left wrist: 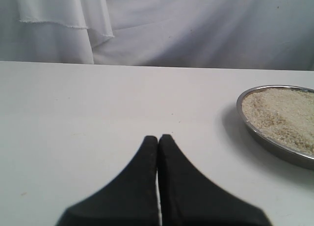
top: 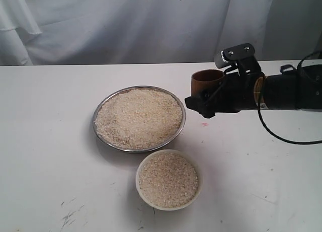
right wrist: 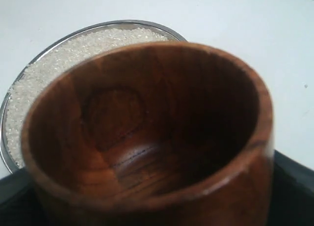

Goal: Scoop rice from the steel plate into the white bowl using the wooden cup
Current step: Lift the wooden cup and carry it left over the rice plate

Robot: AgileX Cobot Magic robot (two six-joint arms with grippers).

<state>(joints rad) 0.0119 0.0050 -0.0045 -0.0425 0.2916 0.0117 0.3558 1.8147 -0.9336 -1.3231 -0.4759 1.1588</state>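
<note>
The steel plate lies mid-table, heaped with rice. In front of it stands the white bowl, also holding rice. My right gripper is shut on the wooden cup, holding it roughly upright just off the plate's right rim, above the table. In the right wrist view the cup fills the frame and is empty inside, with the plate's rice beyond it. My left gripper is shut on nothing, high over bare table, with the plate off to one side; the exterior view does not show it.
White cloth hangs behind the white table. A black cable loops under the right arm. A small pink spot lies right of the plate, and dark scuffs mark the front left.
</note>
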